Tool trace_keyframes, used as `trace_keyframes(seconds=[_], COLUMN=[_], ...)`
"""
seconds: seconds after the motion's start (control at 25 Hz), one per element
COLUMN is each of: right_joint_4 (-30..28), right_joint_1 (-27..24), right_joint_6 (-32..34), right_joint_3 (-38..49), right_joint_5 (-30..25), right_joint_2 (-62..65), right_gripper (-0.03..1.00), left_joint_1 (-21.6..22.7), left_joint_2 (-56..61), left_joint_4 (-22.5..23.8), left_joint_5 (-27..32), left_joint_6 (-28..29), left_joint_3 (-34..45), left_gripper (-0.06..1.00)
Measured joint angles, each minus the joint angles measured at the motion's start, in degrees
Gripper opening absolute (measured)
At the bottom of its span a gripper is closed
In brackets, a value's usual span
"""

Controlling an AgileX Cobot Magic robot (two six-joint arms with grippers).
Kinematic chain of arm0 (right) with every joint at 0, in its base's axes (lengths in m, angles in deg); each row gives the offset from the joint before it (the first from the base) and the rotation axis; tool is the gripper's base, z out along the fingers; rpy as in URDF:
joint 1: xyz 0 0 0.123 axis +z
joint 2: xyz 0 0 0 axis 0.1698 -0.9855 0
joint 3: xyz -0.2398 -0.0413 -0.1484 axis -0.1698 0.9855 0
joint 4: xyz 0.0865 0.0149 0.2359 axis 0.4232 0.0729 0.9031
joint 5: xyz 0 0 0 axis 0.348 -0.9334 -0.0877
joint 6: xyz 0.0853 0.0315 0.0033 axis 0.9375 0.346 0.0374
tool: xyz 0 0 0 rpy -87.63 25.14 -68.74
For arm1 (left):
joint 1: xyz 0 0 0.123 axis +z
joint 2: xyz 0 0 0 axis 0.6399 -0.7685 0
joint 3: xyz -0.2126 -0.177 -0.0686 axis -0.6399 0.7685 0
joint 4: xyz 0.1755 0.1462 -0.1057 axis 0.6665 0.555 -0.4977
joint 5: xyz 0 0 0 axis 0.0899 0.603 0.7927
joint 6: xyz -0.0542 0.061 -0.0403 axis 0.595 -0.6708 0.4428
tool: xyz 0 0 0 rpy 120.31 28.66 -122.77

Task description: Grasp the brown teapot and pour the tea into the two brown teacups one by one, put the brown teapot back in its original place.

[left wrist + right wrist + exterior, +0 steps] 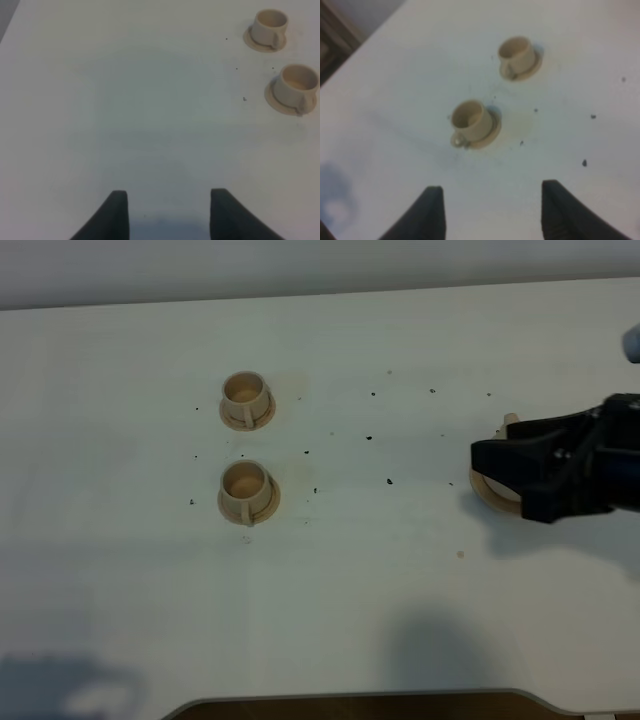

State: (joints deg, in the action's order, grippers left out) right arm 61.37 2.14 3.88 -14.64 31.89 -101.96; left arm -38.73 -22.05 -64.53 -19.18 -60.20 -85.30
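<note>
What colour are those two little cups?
Pale beige, both the near cup and the far cup; clearest in the right wrist view.

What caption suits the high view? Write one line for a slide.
Two beige teacups stand left of centre; the right gripper hovers above a third teacup at right.

The left pincer (pixel 169 212) and right pincer (pixel 492 212) have dark, tapering fingers (pixel 117 217); the right's body looks black and blocky.
</note>
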Motion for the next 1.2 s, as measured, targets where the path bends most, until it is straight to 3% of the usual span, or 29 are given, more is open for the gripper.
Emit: trace_keyframes(seconds=[0.2,0.48,0.68,0.96,1.2], right_joint_4=[-1.6,-15.8,-32.5,-62.8,-72.2], right_joint_1=[0.0,3.2,7.1,7.1,7.1], right_joint_6=[2.4,16.8,34.5,65.4,75.5], right_joint_3=[-6.3,-17.8,-27.7,-39.5,-40.0], right_joint_5=[-1.3,-2.7,-4.8,-18.7,-26.7], right_joint_2=[-11.9,-23.7,-28.8,-34.1,-34.8], right_gripper=[0.46,0.43,0.42,0.42,0.42], left_joint_1=[0.0,0.0,0.0,0.0,0.0], left_joint_2=[0.0,0.0,0.0,0.0,0.0], left_joint_4=[0.0,0.0,0.0,0.0,0.0], left_joint_5=[0.0,0.0,0.0,0.0,0.0], left_joint_6=[0.0,0.0,0.0,0.0,0.0], left_joint_3=[0.0,0.0,0.0,0.0,0.0], left_gripper=[0.39,0.39,0.39,0.39,0.39])
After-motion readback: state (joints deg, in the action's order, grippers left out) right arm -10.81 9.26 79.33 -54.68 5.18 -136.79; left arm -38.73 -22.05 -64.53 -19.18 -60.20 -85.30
